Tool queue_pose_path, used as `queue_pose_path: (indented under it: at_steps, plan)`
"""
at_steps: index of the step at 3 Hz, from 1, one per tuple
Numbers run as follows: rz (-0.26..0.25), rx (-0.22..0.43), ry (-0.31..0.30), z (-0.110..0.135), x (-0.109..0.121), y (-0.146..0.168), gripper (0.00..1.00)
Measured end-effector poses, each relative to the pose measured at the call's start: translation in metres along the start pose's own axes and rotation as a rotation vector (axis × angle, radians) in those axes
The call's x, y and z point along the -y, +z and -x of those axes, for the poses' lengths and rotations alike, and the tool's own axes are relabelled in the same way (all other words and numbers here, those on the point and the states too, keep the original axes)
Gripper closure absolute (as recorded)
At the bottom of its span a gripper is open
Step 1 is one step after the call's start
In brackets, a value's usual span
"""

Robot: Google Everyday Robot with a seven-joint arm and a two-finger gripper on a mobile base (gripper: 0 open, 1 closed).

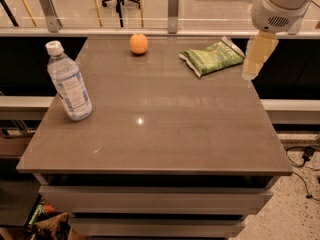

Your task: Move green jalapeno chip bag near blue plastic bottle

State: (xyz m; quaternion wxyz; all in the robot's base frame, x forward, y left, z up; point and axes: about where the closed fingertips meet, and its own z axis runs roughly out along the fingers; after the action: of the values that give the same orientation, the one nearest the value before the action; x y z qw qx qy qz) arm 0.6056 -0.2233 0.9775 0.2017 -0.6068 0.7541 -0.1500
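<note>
The green jalapeno chip bag (212,58) lies flat near the far right corner of the brown table (160,134). The blue plastic bottle (69,82) stands upright with its white cap at the table's left edge, far from the bag. My gripper (256,58) hangs from the white arm at the top right, just right of the bag and over the table's right edge. It holds nothing that I can see.
A round orange fruit (138,43) sits at the far edge of the table, left of the bag. Behind the table runs a glass railing with metal posts (173,4). Cables (305,156) lie on the floor at the right.
</note>
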Motion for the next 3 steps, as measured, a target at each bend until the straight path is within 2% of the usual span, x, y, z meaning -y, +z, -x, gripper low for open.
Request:
queue_pose_path:
  at_steps: [1, 2, 3]
  plan:
    - [0.019, 0.019, -0.003, 0.010, 0.014, 0.028, 0.00]
    - [0.060, 0.020, -0.013, 0.021, 0.023, 0.064, 0.00]
    - [0.060, 0.020, -0.013, 0.021, 0.023, 0.064, 0.00]
